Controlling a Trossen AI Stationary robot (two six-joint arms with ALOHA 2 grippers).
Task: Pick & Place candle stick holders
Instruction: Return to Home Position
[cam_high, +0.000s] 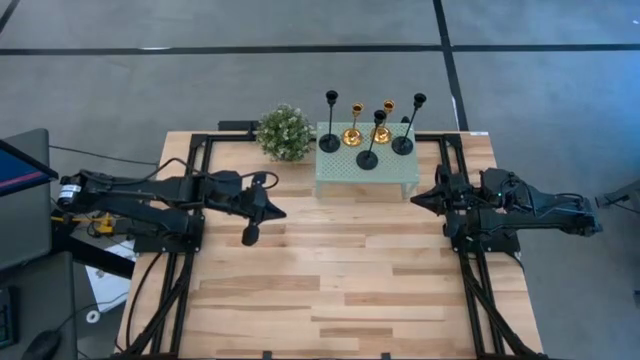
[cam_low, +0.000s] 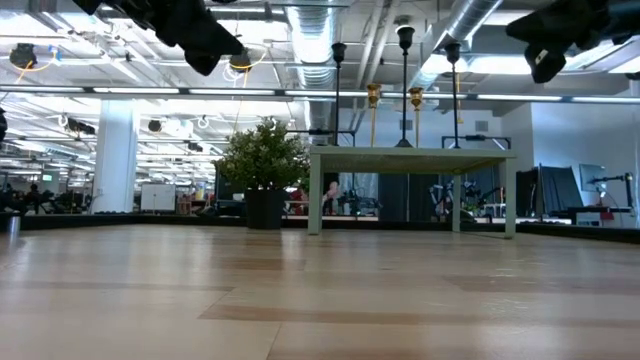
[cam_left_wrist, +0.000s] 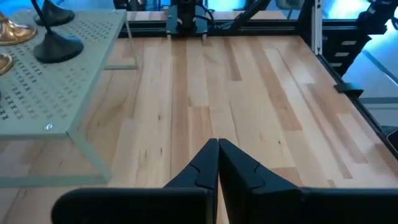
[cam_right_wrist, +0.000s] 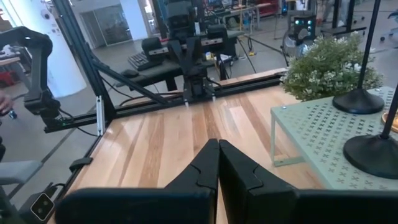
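You have three black holders (cam_high: 367, 159), two shiny gold ones (cam_high: 352, 136), a mint-green perforated stand (cam_high: 345, 176), a pale wood-grain worktop (cam_high: 330, 270).

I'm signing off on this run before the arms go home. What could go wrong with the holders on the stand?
1. The front black candle holder stands nearest the mint-green stand's front edge; a knock could drop it.
2. The right gripper, jaws shut, sits close beside the stand's right end; a wide swing might nudge it. The left gripper, also shut, hangs farther off.
3. The other black holders and gold ones crowd together; one tipping could topple neighbours.
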